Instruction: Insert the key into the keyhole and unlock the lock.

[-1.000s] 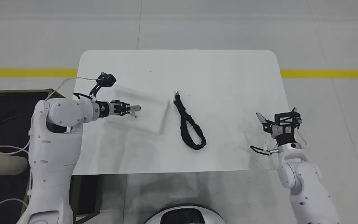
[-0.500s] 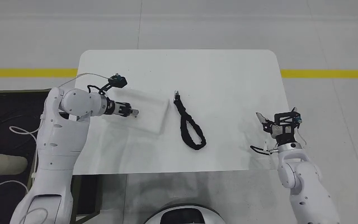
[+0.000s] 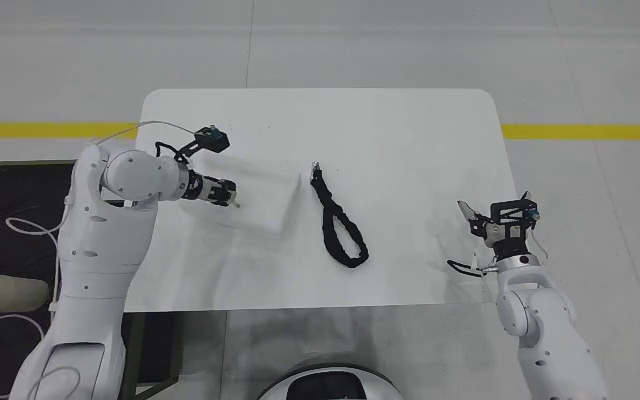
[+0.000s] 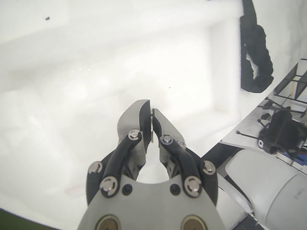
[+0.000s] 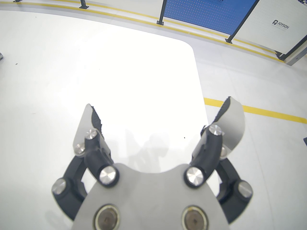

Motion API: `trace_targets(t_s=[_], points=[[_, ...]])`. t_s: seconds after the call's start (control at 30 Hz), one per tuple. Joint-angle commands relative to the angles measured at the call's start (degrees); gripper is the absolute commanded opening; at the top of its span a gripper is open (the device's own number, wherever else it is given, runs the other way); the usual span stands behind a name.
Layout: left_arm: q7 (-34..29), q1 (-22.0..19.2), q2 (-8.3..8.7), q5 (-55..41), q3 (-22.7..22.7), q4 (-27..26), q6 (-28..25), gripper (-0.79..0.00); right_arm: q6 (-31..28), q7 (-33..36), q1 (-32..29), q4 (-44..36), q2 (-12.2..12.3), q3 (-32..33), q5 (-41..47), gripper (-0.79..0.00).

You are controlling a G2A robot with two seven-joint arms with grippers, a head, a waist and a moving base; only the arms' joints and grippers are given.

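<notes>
While the top view looks down on the white desk (image 3: 400, 130), the left gripper (image 3: 231, 196) sits over a white foam block (image 3: 268, 208) on the desk's left part; its fingers are too small here to judge. Just beside the block's right edge lies the lock (image 3: 338, 225), a black fabric-covered loop w/ a metal head at its far end, near the desk's middle. The right gripper (image 3: 460, 238) is well apart from it, at the desk's near right edge, jaws spread wide. Left wrist view: the left gripper (image 4: 151, 107) is pinched narrow on the key (image 4: 152, 126), a thin metal blade seen edge-on btw the two dark pads, held above the foam block (image 4: 144, 56). The lock (image 4: 256, 48) lies past the block's raised edge, touching or just beside it, can't tell which; its metal head pokes out at the block's corner. Right wrist view: the right gripper (image 5: 159, 112) is spread wide over the desk (image 5: 120, 72), close to a rounded corner, w/ the floor (image 5: 239, 84) and a yellow line (image 5: 263, 112) beyond.
</notes>
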Motion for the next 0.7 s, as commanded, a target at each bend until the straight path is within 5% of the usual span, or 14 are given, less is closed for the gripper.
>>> trace_targets(t_s=[0.0, 0.17, 0.4, 0.53, 0.67], points=[[-0.17, -0.16, 0.33, 2.07, 0.39, -1.94, 1.43, -0.785, 0.00, 0.00, 0.00, 0.00, 0.00, 0.00, 0.00, 0.000], [-0.17, -0.21, 1.27, 8.03, 3.03, -4.76, 6.32, -0.785, 0.00, 0.00, 0.00, 0.00, 0.00, 0.00, 0.00, 0.000], [-0.17, -2.67, 2.65, 12.24, 9.05, -1.73, 14.83, -0.785, 0.00, 0.00, 0.00, 0.00, 0.00, 0.00, 0.00, 0.000], [-0.17, -4.30, 3.48, 7.02, 5.14, -2.19, 20.41, -0.785, 0.00, 0.00, 0.00, 0.00, 0.00, 0.00, 0.00, 0.000], [1.30, -1.92, 4.45, -5.31, -5.77, -2.46, 24.25, -0.785, 0.00, 0.00, 0.00, 0.00, 0.00, 0.00, 0.00, 0.000]])
